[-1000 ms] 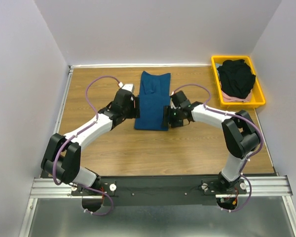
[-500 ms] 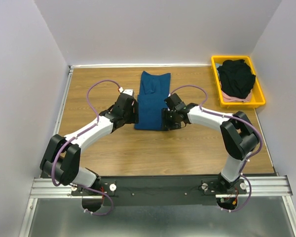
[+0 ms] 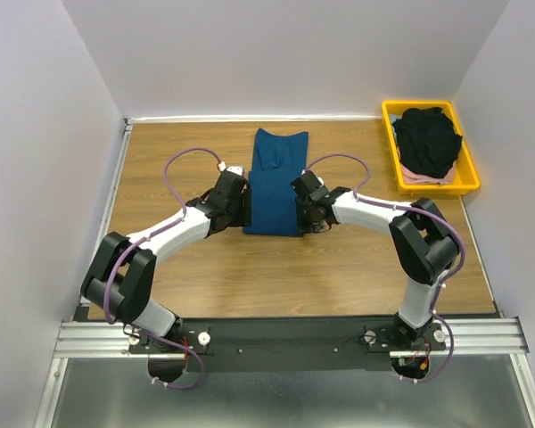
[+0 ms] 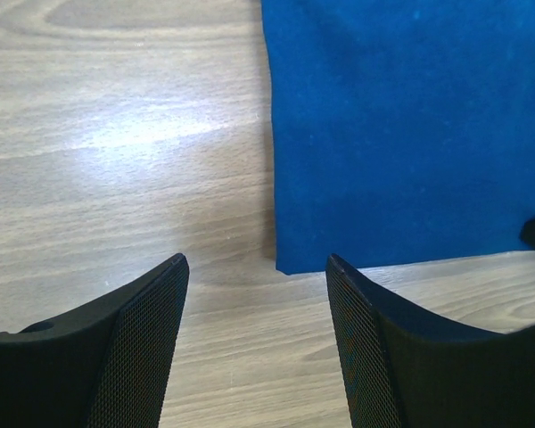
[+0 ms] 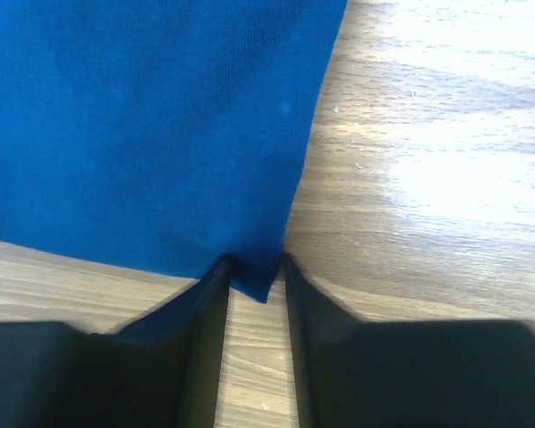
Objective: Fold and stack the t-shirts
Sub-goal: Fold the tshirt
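From above, the dark blue cloth t-shirt, folded to a long strip, lies mid-way on the brown wooden table. The left gripper and right gripper flank its near end, probably to lift that hem for another fold. A black t-shirt over a pale pink t-shirt waits in the yellow plastic tray.

Left wrist: fingers spread wide, empty, either side of the near-left corner.

Right wrist: fingers close about the near-right corner; whether they pinch it, I cannot tell.

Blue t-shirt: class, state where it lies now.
Top view: the blue t-shirt lies centrally on the table, between the left claw and right claw.
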You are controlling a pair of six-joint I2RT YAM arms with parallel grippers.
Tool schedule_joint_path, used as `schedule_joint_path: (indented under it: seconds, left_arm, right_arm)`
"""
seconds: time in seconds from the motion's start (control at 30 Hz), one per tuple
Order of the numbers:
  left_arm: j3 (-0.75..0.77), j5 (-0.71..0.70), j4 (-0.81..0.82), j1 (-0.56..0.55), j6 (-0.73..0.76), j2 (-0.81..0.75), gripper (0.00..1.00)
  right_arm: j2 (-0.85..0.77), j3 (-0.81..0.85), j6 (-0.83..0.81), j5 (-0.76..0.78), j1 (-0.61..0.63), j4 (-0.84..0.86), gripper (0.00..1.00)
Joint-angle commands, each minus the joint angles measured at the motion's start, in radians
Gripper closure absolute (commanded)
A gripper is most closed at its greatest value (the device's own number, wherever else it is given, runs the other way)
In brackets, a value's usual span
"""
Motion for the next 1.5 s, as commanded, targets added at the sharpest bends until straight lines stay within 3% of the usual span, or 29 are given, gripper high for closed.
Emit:
schedule_joint_path:
  seconds: [0.0, 0.07, 0.2, 0.77, 1.1, 1.2, 1.33, 1.47]
  left_arm:
    - [0.036, -0.017, -0.040, -0.008, -0.016, 0.048, 0.29]
    - [0.044, -0.014, -0.047, -0.009, -0.018, 0.067, 0.29]
    - [0.064, -0.010, -0.059, -0.011, -0.016, 0.111, 0.29]
    - [0.143, 0.030, -0.134, -0.040, 0.008, 0.265, 0.36]
    - [0.133, 0.017, -0.198, -0.055, 0.017, 0.295, 0.55]
    - [0.125, 0.029, -0.206, -0.060, 0.020, 0.309, 0.65]
    - [0.090, 0.036, -0.217, -0.066, 0.017, 0.273, 1.00]
    - [0.039, 0.053, -0.255, -0.081, 0.004, 0.190, 1.00]
  right_arm:
    - [0.052, -0.065, -0.007, 0.055, 0.017, -0.068, 0.75]
    - [0.047, -0.073, -0.014, 0.060, 0.019, -0.072, 0.88]
    - [0.035, -0.080, -0.026, 0.066, 0.020, -0.077, 0.99]
    - [0.055, -0.059, -0.053, 0.070, 0.022, -0.081, 0.99]
    - [0.033, -0.054, -0.060, 0.078, 0.022, -0.085, 0.99]
    - [0.030, -0.053, -0.066, 0.075, 0.022, -0.086, 0.99]
    - [0.012, -0.045, -0.099, 0.000, 0.022, -0.109, 0.99]
    - [-0.026, -0.050, -0.115, -0.060, 0.051, -0.205, 0.99]
